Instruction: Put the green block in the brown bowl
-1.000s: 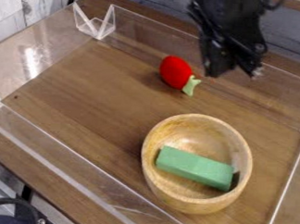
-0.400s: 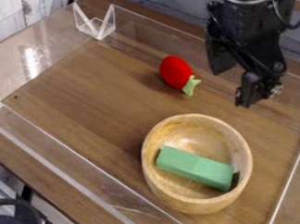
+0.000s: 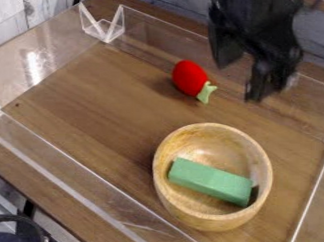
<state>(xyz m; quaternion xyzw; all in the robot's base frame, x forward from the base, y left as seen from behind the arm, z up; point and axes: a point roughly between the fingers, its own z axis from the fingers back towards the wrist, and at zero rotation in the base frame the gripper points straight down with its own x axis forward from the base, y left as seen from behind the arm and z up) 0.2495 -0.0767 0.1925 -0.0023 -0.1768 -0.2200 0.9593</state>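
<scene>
The green block (image 3: 211, 182) lies flat inside the brown bowl (image 3: 176, 150), which sits at the front right of the wooden table. My gripper (image 3: 244, 66) hangs well above and behind the bowl, near the back right. It is open, with one black finger (image 3: 261, 81) reaching down on the right and nothing between the fingers.
A red rounded object with a pale green tip (image 3: 194, 78) lies on the table just left of the gripper. Clear plastic walls (image 3: 69, 165) fence the table. A small clear stand (image 3: 101, 23) is at the back left.
The gripper moved and stayed open. The block and bowl have not moved.
</scene>
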